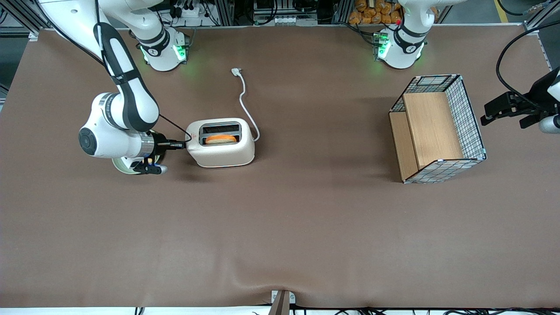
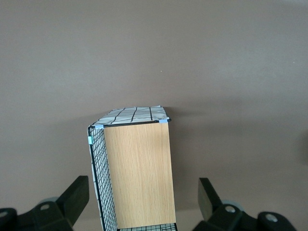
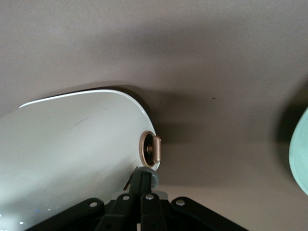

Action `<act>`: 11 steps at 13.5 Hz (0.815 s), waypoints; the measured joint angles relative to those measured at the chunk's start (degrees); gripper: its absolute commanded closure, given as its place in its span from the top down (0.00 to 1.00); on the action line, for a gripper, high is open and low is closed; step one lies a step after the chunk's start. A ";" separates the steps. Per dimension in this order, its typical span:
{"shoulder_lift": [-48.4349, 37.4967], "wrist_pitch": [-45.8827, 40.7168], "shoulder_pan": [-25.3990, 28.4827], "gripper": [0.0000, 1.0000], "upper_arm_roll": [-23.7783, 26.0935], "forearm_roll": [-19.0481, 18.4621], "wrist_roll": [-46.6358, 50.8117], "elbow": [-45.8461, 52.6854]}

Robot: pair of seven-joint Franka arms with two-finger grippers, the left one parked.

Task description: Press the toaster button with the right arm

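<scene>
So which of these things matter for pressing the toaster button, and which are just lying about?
For the job:
- toaster, bread in its slot
- toaster button
- right arm's claw, fingers together at the toaster's narrow end

Lying about:
- wire-and-wood basket
- pale green plate under the arm

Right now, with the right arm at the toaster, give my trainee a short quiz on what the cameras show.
1. True or false: the slim black gripper, at the narrow end of the cream-white rounded toaster, has its fingers shut together.
2. What sits in the toaster's dark top slot? A) nothing B) an orange-brown slice C) a metal spoon
3. Fill in: the wire-and-wood basket lies toward the ___ arm's end of the brown table.
Key: 1 true; 2 B; 3 parked.
</scene>
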 measured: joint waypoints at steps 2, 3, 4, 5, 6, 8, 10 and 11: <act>0.04 0.00 -0.04 0.00 -0.02 0.16 -0.36 -0.01; 0.04 0.00 -0.04 0.00 -0.02 0.18 -0.39 -0.01; 0.04 -0.01 -0.04 0.00 -0.03 0.20 -0.40 -0.01; 0.04 -0.02 -0.04 0.00 -0.03 0.22 -0.42 -0.01; 0.04 -0.02 -0.04 0.00 -0.03 0.22 -0.42 -0.01; 0.04 -0.11 -0.04 0.00 -0.05 0.24 -0.44 0.01; 0.05 -0.51 -0.06 0.00 -0.10 0.25 -0.51 0.14; 0.05 -0.92 -0.12 0.00 -0.15 0.28 -0.56 0.27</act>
